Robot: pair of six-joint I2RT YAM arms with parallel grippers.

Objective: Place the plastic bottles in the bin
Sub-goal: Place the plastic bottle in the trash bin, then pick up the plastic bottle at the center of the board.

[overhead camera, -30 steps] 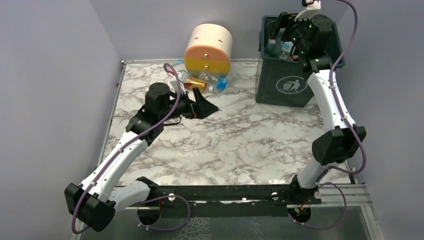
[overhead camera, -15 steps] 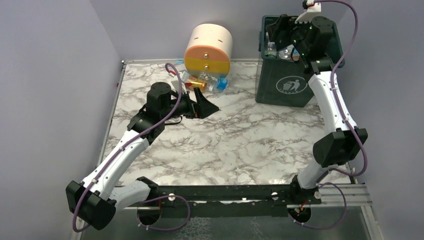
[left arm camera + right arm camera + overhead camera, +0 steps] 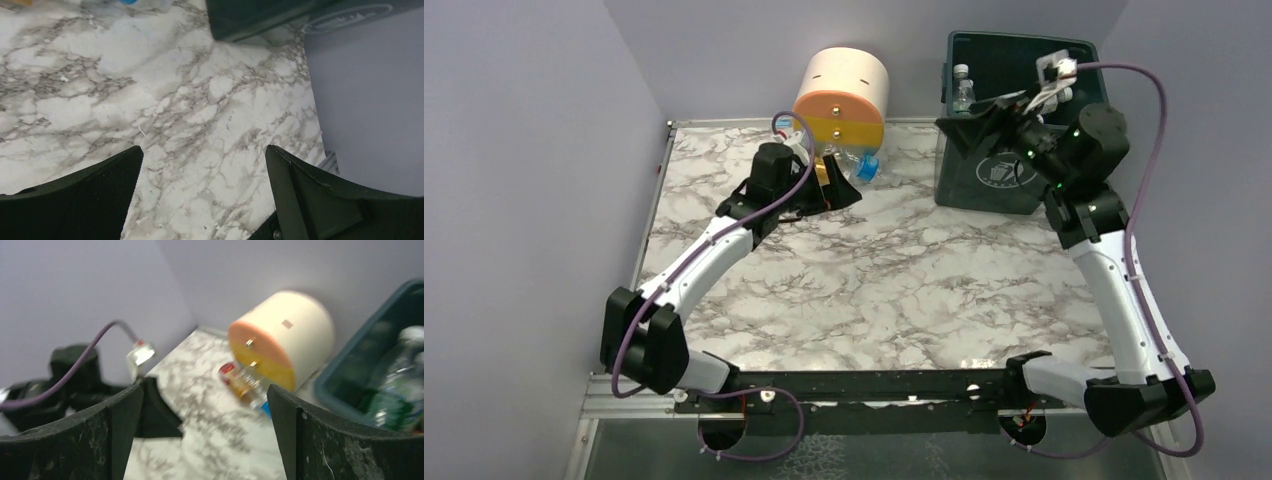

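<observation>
Plastic bottles [image 3: 849,165], small clear and orange-filled ones with coloured caps, are lying in a tight cluster at the far side of the white marble-patterned tabletop [image 3: 874,290], right at the foot of the cream, orange and yellow round drawer unit [image 3: 841,95]. Others are sitting inside the large dark green square plastic bin [image 3: 969,188] at the far right corner. A white-capped bottle [image 3: 963,88] is showing upright against the bin's left inner wall, and my right wrist view is catching more bottles inside, too blurred to count.

I am bringing my left end effector [image 3: 839,190] in just beside the cluster, fingers spread wide and gripping nothing. My left wrist camera is looking across bare marble towards the bin's corner, with only a blue cap at its top edge. I judge the fingers are not yet around any bottle, and the drawer unit behind the bottles is leaving me little room, so I am probably needing a low approach from the open side.

I am holding my right end effector [image 3: 980,125] in the air beside the bin's near left corner, outside the rim, fingers likewise spread and empty. It is pointing at the cluster, which suggests the bin is serving as my drop point and the cluster as the next pickup.
</observation>
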